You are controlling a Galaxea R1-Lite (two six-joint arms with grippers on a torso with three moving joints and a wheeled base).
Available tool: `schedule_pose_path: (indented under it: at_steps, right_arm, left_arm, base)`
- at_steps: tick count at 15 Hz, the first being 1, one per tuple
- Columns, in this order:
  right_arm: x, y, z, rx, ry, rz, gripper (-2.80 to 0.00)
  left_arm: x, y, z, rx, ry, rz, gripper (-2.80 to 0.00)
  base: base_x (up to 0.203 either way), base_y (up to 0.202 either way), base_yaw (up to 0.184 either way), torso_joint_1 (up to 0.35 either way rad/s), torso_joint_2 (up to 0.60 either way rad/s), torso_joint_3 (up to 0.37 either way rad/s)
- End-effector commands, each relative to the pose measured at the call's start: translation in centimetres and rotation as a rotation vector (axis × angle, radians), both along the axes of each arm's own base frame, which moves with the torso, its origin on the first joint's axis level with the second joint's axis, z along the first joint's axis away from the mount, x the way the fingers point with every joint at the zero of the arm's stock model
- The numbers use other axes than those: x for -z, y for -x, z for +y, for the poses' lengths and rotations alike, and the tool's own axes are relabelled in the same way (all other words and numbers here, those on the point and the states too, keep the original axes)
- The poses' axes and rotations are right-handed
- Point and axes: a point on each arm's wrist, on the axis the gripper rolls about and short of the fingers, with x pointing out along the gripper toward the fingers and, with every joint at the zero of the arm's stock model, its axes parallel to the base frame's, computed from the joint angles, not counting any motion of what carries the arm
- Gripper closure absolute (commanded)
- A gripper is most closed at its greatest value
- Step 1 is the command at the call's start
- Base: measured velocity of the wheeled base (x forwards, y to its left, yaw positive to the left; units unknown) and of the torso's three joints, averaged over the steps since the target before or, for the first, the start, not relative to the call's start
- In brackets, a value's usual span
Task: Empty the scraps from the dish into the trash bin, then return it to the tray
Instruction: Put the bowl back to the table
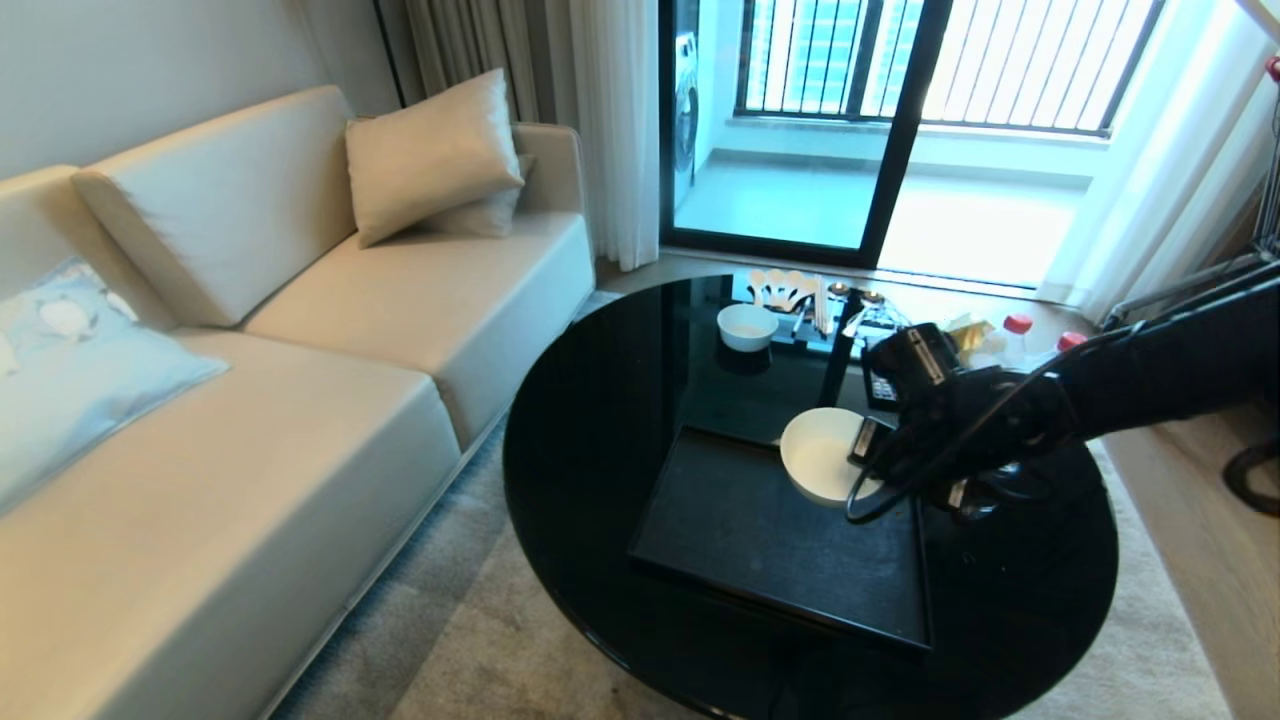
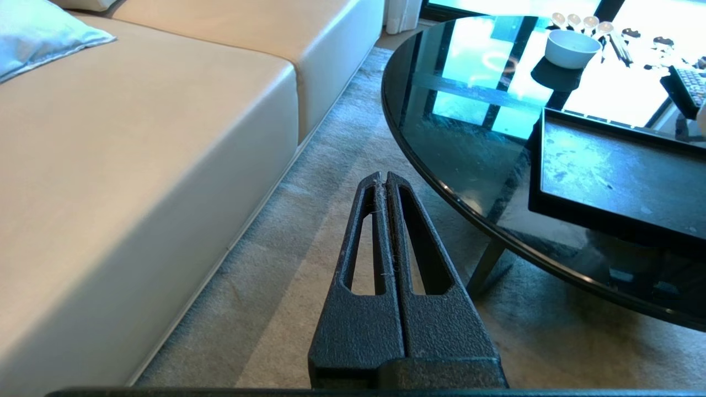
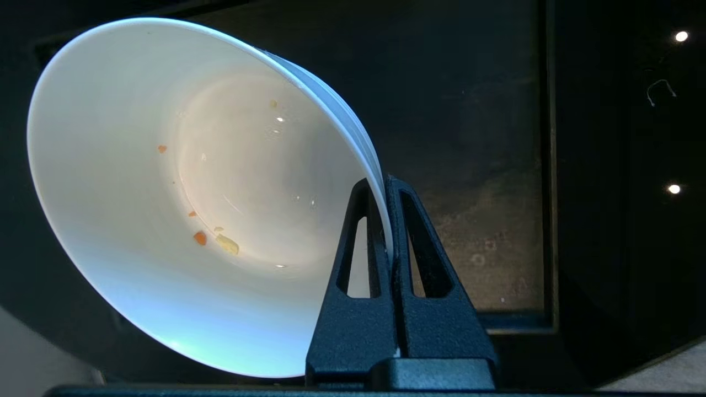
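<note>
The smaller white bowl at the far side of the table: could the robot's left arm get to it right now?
Probably not as it stands. The left gripper is shut, parked low over the carpet between sofa and table. The smaller white bowl sits far across the glossy top, though nothing stands in between.

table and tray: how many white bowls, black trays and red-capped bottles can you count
white bowls: 2, the dish pinched at its rim by the right gripper over the tray, and a smaller bowl farther back on the table
black trays: 1
red-capped bottles: 2
total: 5
</note>
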Motion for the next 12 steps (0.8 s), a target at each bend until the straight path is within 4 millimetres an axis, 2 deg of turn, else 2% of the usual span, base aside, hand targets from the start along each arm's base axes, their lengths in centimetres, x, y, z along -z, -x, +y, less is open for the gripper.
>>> schedule_pose_path:
  at_steps: [1, 4, 6, 12]
  right_arm:
    - [4.2, -2.6, -0.8, 0.052, 0.020, 0.063, 0.00]
    - [6.0, -5.0, -3.1, 0.124, 0.018, 0.067, 0.00]
    - [7.1, -5.7, -4.1, 0.146, 0.024, 0.082, 0.00]
    - [8.4, -5.8, -4.1, 0.130, 0.002, 0.117, 0.00]
  left_arm:
    - [0.0, 0.0, 0.0, 0.000, 0.001, -0.001, 0.00]
    - [0.0, 0.0, 0.0, 0.000, 0.001, -0.001, 0.00]
    - [0.0, 0.0, 0.0, 0.000, 0.001, -0.001, 0.00]
    - [0.0, 0.0, 0.0, 0.000, 0.001, -0.001, 0.00]
  base:
    - [0.000, 0.000, 0.000, 0.000, 0.00, 0.000]
    - [0.000, 0.000, 0.000, 0.000, 0.00, 0.000]
    - [0.000, 0.000, 0.000, 0.000, 0.00, 0.000]
    - [0.000, 0.000, 0.000, 0.000, 0.00, 0.000]
